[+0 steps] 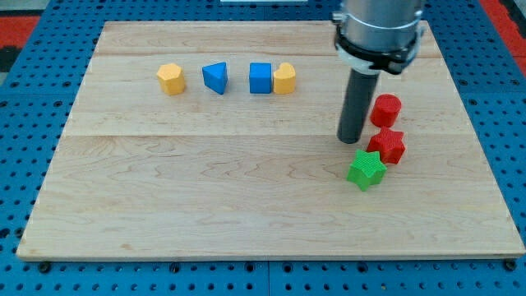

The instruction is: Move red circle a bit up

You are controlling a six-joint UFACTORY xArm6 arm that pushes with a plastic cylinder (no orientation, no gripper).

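The red circle (385,109) lies on the wooden board at the view's right. My tip (351,141) stands just to its left and slightly lower, a small gap apart. A red star (387,145) lies right below the red circle. A green star (366,169) lies below and left of the red star, just under my tip.
Along the view's upper middle lie a yellow hexagon (171,79), a blue triangle (215,77), a blue cube (260,78) and a yellow block (284,79) touching the cube. The wooden board (205,189) sits on a blue perforated table.
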